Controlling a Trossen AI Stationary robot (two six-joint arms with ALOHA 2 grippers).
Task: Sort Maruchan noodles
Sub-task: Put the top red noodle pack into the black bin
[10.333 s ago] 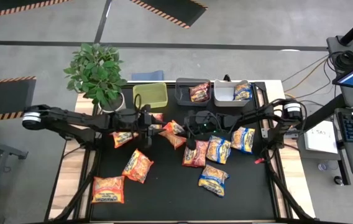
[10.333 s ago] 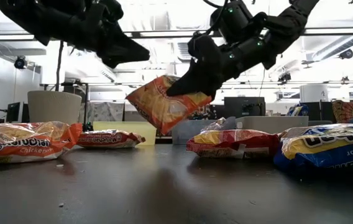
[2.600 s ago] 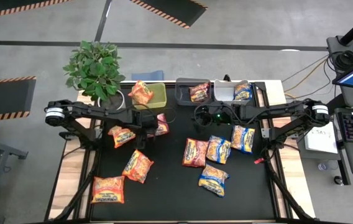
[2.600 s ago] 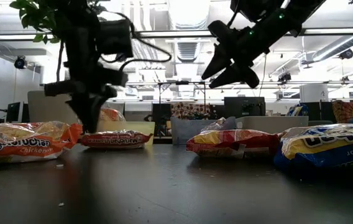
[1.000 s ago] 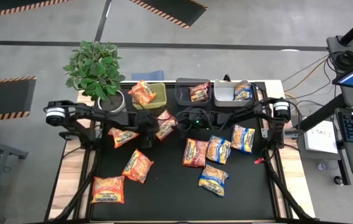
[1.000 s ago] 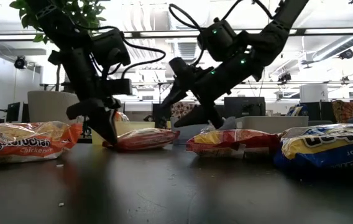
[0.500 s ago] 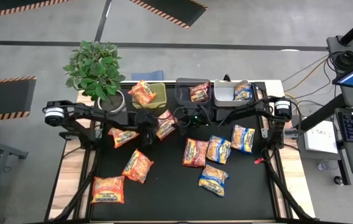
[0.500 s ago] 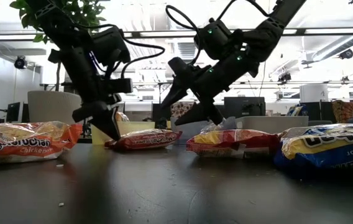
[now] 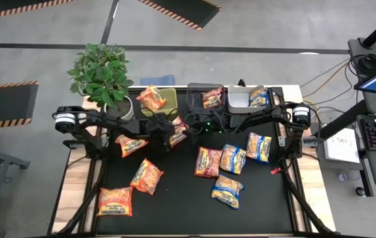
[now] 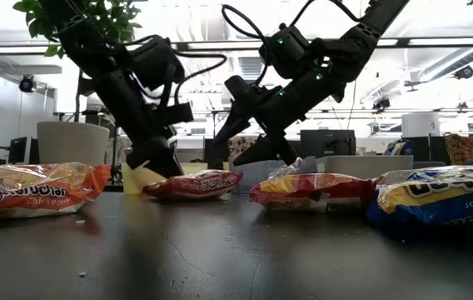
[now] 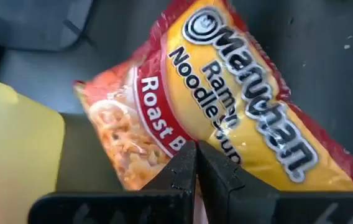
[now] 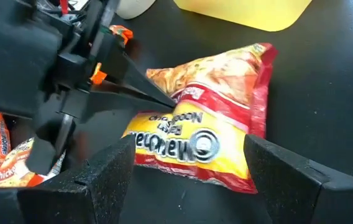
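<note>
Left wrist view cuts off the Roast Beef packet (image 11: 226, 118) lying beside the yellow-green bin (image 11: 15, 149), pinched by the left gripper (image 11: 196, 163) while the spread right gripper (image 12: 186, 165) hovers over it.

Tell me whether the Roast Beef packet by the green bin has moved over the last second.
Yes. The Roast Beef packet has slid slightly rightward, away from the plant pot, with the left gripper shut on its edge.
</note>
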